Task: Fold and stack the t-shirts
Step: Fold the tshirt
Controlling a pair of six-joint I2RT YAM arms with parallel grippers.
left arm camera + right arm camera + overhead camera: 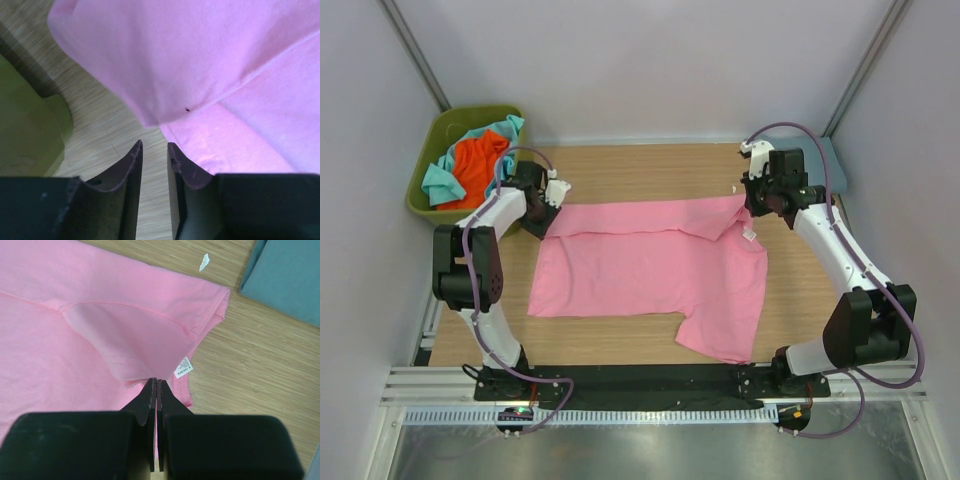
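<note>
From above, the pink t-shirt (640, 275) lies spread on the wooden table (620, 160), with its far edge turned over toward the near side in a long strip. The left arm is folded sharply at the elbow, and the left gripper (554, 192) sits low at the far left corner of the shirt. The right arm reaches out with a clear bend at the elbow. The right gripper (752, 207) is at the far right corner, where the cloth rises a little. The orange t-shirt (480, 165) and the teal t-shirt (440, 185) lie in the olive bin (417, 200) at the far left. The blue-grey t-shirt (835, 158) shows behind the right arm.

In the left wrist view, the fingers stand slightly apart, with bare wood in the gap. The pink corner lies just ahead and touches one finger (179, 165), but nothing is between them.

In the right wrist view, the fingers are pressed together — they pinch a raised fold of the pink cloth, beside its white label (183, 366).
</note>
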